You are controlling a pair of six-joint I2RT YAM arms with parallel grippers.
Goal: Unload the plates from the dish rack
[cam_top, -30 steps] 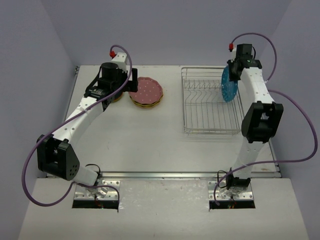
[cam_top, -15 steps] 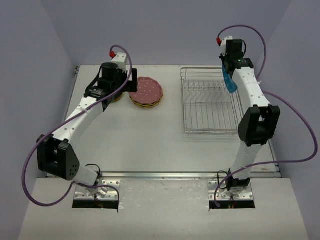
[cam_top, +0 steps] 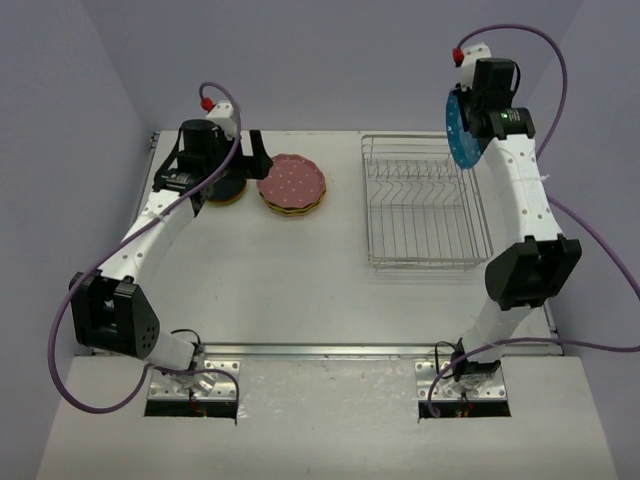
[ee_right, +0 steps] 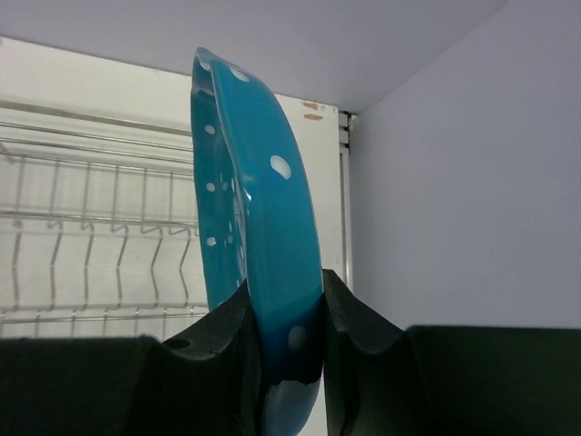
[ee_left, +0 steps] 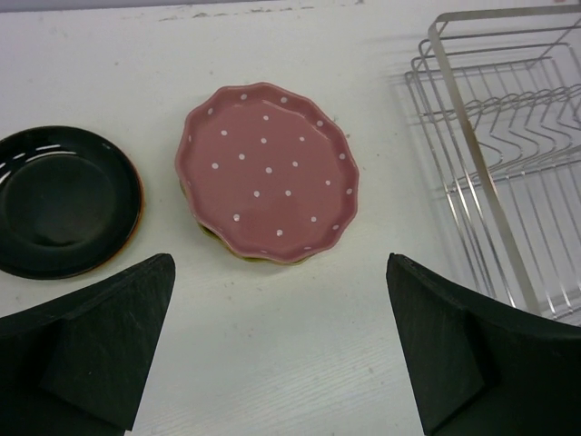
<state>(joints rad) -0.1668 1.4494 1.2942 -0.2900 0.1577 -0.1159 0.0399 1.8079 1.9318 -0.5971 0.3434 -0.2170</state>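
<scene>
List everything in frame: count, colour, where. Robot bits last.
table: 1, white
dish rack: 1, silver wire, table's far right, no plates in it
teal plate: 1, teal with white dots, on edge in the right hand, above the rack's far right corner
pink plate: 1, pink with white dots, tops a stack left of the rack
yellow plate: at least 1, rim only, under the pink plate
black plate: 1, black, left of the pink stack
orange plate: 1, rim only, under the black plate
left hand: 1, black, open, near the two stacks
right hand: 1, black, shut on the teal plate
cables: 2, purple, one per arm
</scene>
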